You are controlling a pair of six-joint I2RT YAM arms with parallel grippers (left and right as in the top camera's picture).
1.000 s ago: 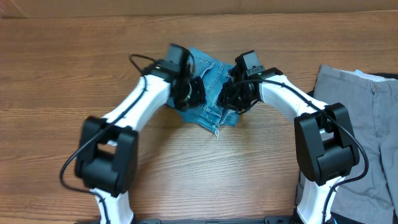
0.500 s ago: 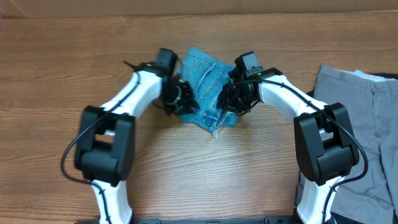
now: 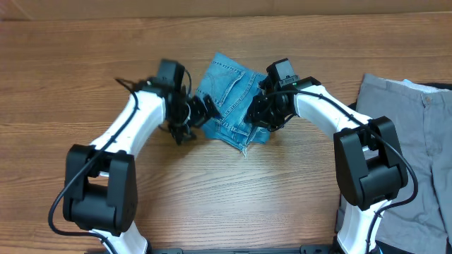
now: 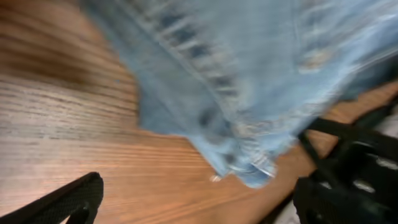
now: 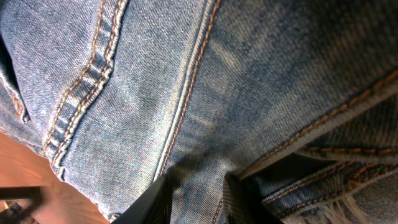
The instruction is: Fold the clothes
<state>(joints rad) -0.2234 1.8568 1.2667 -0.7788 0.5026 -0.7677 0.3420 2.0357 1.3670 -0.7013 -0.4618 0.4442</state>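
Note:
The light-blue jeans (image 3: 229, 95) lie folded into a small bundle in the middle of the table, the frayed hem at the near corner. My left gripper (image 3: 195, 120) stands open just off the bundle's left edge. In the left wrist view its fingertips (image 4: 71, 198) are spread wide over bare wood, and the blurred jeans (image 4: 249, 81) lie beyond them. My right gripper (image 3: 265, 113) sits on the bundle's right side. In the right wrist view its fingers (image 5: 158, 200) stand part open over the jeans (image 5: 186, 93).
Grey trousers (image 3: 417, 134) lie spread flat at the right edge of the wooden table (image 3: 233, 197). Both arms reach in from their bases at the near edge, one on each side of the jeans.
My left gripper has opened, let go of the jeans and drawn back to the left off the bundle. The right arm has stayed in place on the denim.

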